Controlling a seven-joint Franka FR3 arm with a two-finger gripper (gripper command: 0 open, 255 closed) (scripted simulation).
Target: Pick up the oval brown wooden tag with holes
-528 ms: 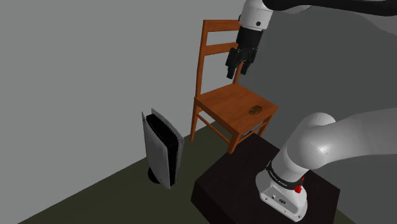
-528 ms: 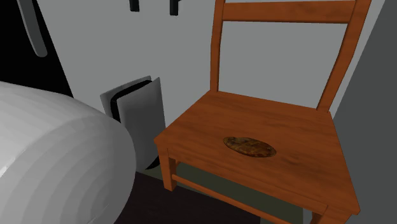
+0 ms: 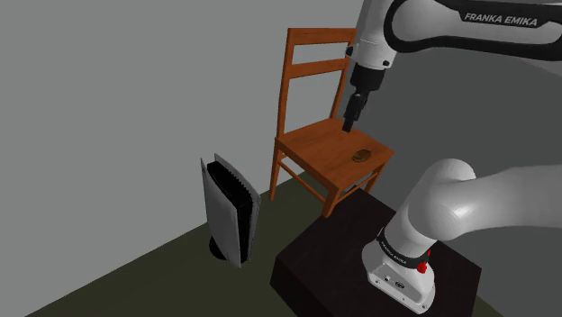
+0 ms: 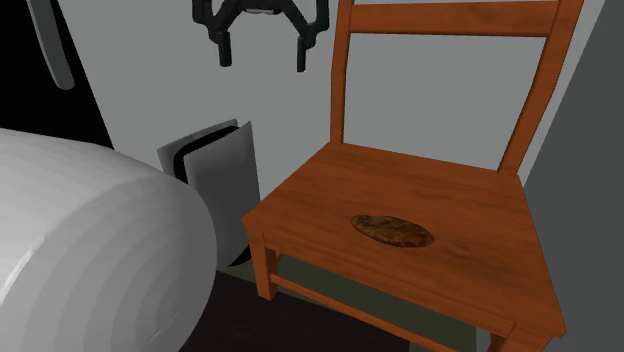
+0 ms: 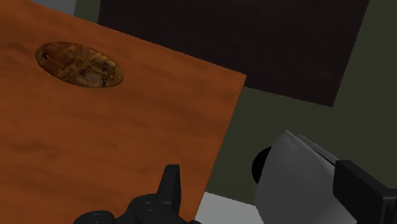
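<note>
1. The tag (image 4: pixel 392 229) lies flat on the chair seat (image 4: pixel 310 195), nearer its front edge than the backrest.
2. My gripper (image 4: pixel 262 57) hangs above the chair, fingers apart and holding nothing.
3. I judge the tag light, stiff and thin, so I'd pinch across its narrow width, mid-length.

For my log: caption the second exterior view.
Open gripper hangs above the wooden chair; oval brown tag lies on its seat.

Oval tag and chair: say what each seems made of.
Oval tag: probably wood, matte, mottled dark brown with a rough, grainy pattern. Chair: wood, smooth reddish-brown finish; faint grain streaks run along the seat.
</note>
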